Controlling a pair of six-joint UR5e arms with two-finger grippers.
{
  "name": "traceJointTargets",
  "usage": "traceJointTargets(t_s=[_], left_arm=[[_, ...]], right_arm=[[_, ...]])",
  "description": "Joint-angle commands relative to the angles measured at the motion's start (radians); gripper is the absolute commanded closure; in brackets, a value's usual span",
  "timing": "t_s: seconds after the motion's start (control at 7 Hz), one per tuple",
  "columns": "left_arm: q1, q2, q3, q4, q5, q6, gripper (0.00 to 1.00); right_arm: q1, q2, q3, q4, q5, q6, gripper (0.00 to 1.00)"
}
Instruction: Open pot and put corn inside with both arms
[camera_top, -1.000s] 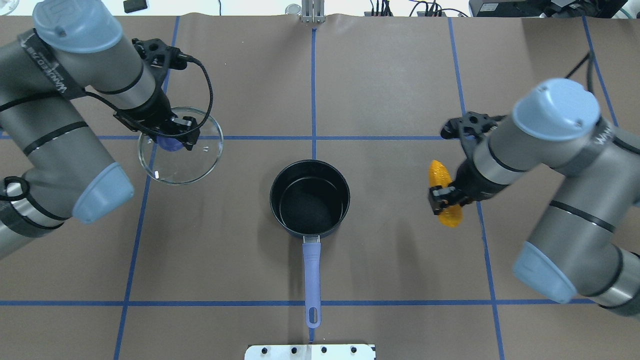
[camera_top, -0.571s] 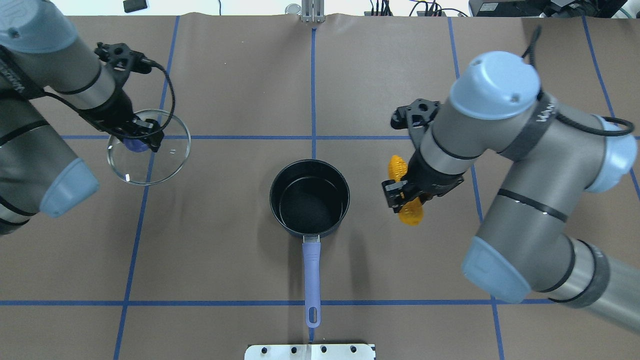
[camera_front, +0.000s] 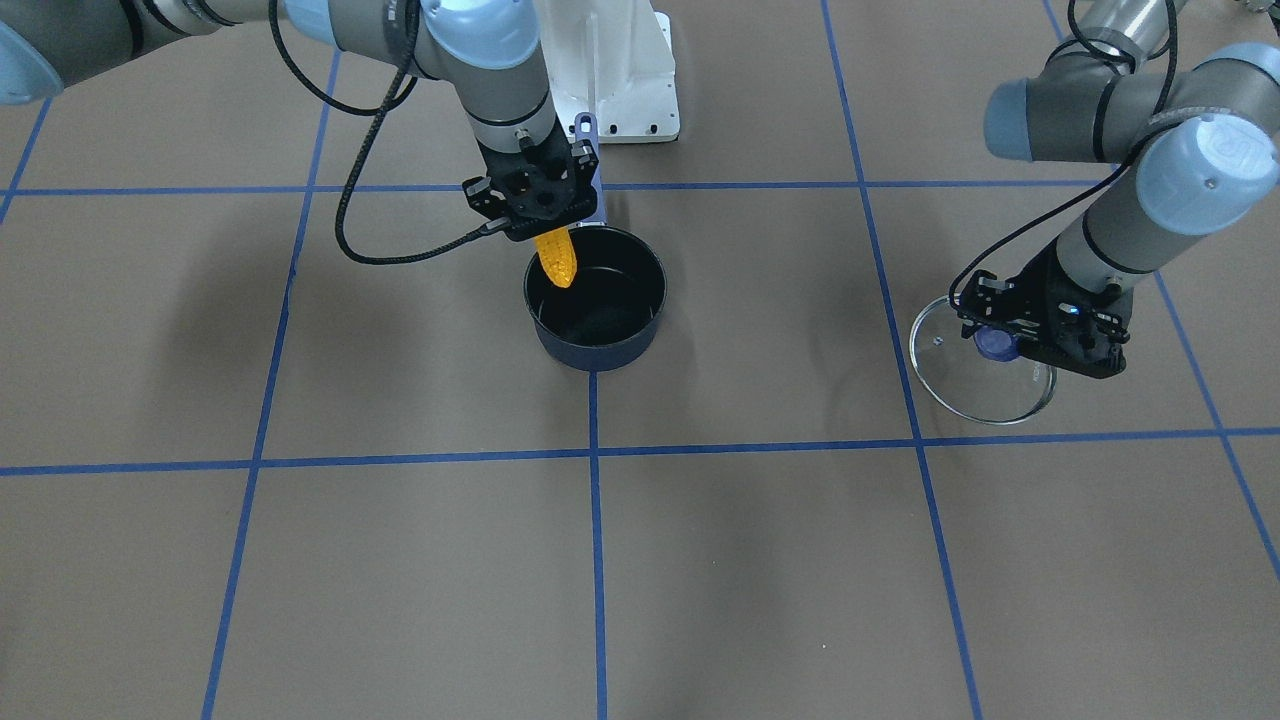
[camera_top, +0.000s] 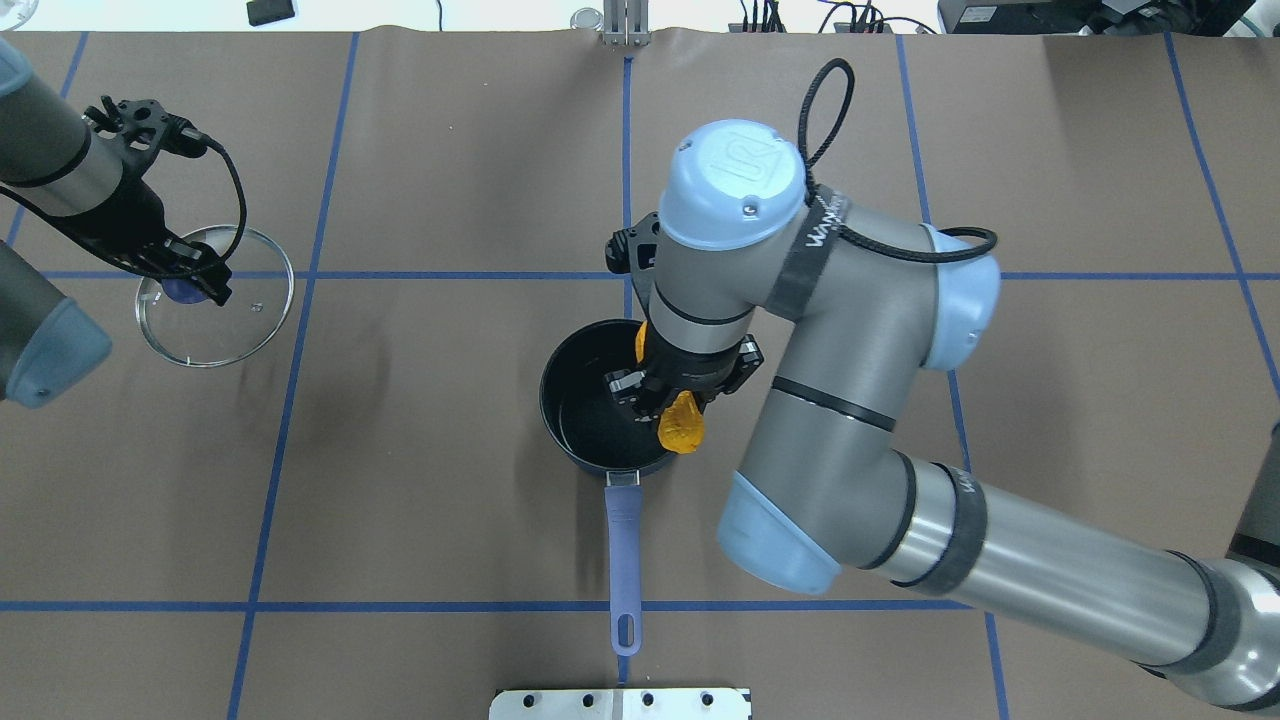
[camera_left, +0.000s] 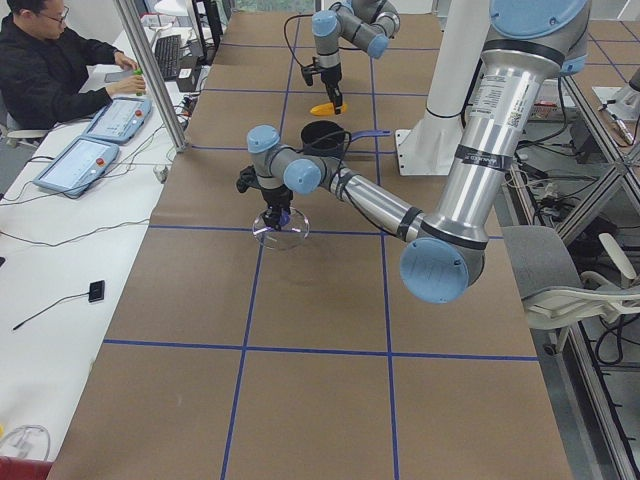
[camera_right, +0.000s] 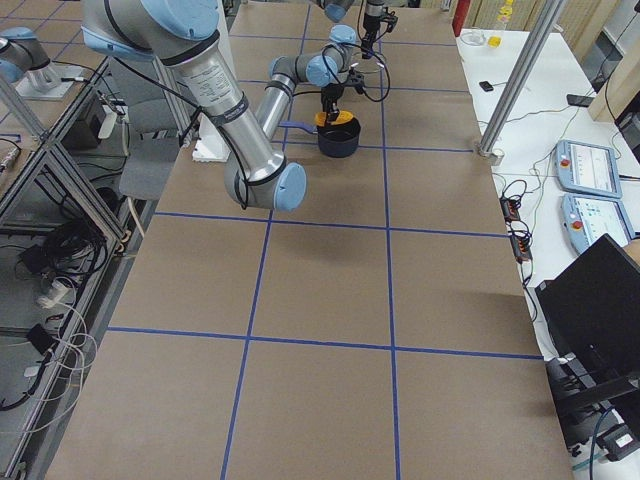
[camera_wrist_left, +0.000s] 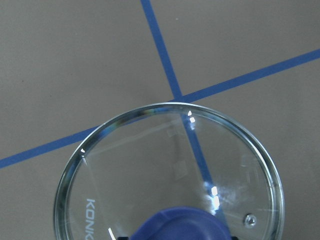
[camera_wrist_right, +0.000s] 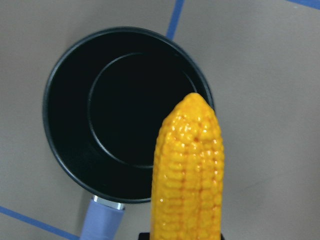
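- The right jaws are clamped on the one corn (camera_top: 680, 425) at its middle, with both ends sticking out past them.
- In the right wrist view, the corn's (camera_wrist_right: 187, 170) tapered tip lies over the pot's rim on the right.
- The front view shows the cob (camera_front: 556, 258) hanging tip-down over the black opening, and it is not resting inside.
- The left jaws are closed on the purple knob (camera_front: 993, 343) of the single glass lid (camera_top: 240, 320).
- The lid is held level, well above the surface (camera_front: 400, 560).
- There is one pot (camera_front: 595, 350), which stands uncovered at the middle of the surface with nothing in it.
- Its one lavender handle (camera_top: 622, 540) points straight toward the robot's base.
- The lid is well apart from the pot on the robot's left, over a crossing of the blue tape lines.
- Two arms are in view. The right arm (camera_top: 850, 340) bends in over the pot, and the left arm (camera_top: 50, 170) reaches out over the lid.
- One white base plate (camera_front: 620, 70) sits beyond the pot's handle.
- One seated operator (camera_left: 50, 60) is at a side desk in the left side view.
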Motion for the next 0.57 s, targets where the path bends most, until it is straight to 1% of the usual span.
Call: traceJointTargets(t_s=[0.0, 0.14, 0.29, 0.43], left_arm=[[-0.006, 0.012, 0.021, -0.030, -0.010, 0.008, 0.53], [-0.007, 0.013, 0.021, -0.033, -0.010, 0.008, 0.53], [-0.006, 0.020, 0.021, -0.033, -0.010, 0.009, 0.53], [-0.006, 0.020, 0.023, -0.033, -0.010, 0.008, 0.53]], right_arm=[[-0.008, 0.033, -0.130, 0.084, 0.003, -0.002, 0.59], [-0.019, 0.033, -0.144, 0.097, 0.002, -0.003, 0.58], [-0.019, 0.040, -0.173, 0.115, 0.003, -0.003, 0.53], [-0.021, 0.048, -0.180, 0.134, 0.002, -0.002, 0.06]])
